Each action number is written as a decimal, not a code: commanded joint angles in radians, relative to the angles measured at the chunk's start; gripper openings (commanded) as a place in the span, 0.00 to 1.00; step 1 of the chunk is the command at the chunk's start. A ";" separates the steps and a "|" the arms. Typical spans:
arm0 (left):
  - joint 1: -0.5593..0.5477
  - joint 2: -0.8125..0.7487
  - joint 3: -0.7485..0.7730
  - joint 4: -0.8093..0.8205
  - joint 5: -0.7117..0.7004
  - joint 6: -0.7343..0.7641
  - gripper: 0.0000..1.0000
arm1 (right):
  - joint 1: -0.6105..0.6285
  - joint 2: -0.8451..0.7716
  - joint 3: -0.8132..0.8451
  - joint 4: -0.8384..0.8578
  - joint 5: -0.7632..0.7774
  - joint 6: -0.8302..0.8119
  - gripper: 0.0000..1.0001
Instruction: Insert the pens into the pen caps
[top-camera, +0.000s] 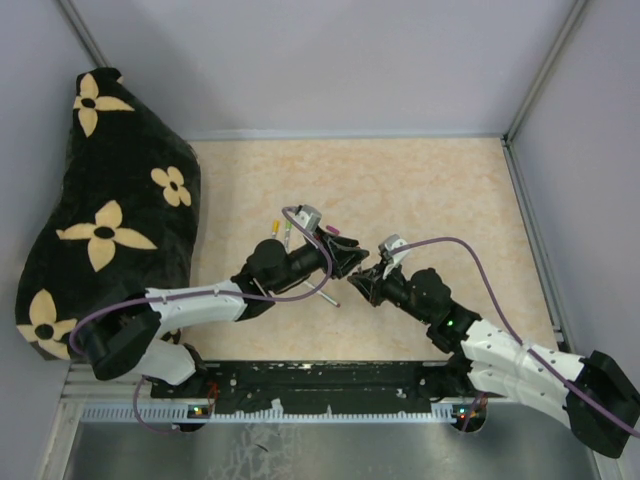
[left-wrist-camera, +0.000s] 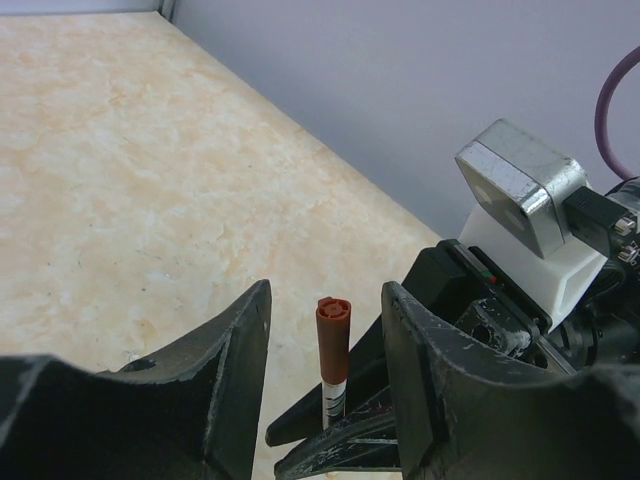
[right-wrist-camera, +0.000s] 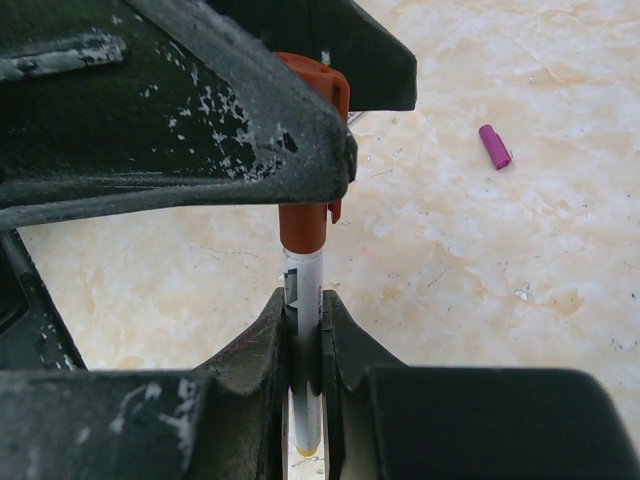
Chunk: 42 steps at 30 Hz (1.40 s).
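Observation:
My right gripper (right-wrist-camera: 303, 300) is shut on a white pen (right-wrist-camera: 302, 272) and holds it upright. A dark red cap (right-wrist-camera: 303, 225) sits on the pen's top end. My left gripper (left-wrist-camera: 327, 291) is open, with its jaws on either side of that capped pen (left-wrist-camera: 333, 335) and not touching it. Both grippers meet above the middle of the table (top-camera: 360, 268). A magenta cap (right-wrist-camera: 494, 146) lies loose on the table and also shows in the top view (top-camera: 333, 231). More pens lie near the left arm (top-camera: 286, 232), and one lies under it (top-camera: 323, 294).
A black bag with cream flowers (top-camera: 110, 210) stands at the table's left side. Grey walls close in the back and both sides. The right arm's camera housing (left-wrist-camera: 520, 190) is close to my left gripper.

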 joint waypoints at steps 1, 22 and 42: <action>-0.006 0.008 0.031 -0.016 -0.005 0.006 0.52 | -0.006 0.000 0.054 0.031 0.001 -0.015 0.00; -0.009 0.042 0.005 -0.056 0.094 -0.084 0.00 | -0.007 0.002 0.046 0.178 0.102 0.042 0.00; -0.077 0.202 -0.070 -0.048 0.172 -0.155 0.00 | -0.042 0.019 0.253 0.165 0.133 -0.104 0.00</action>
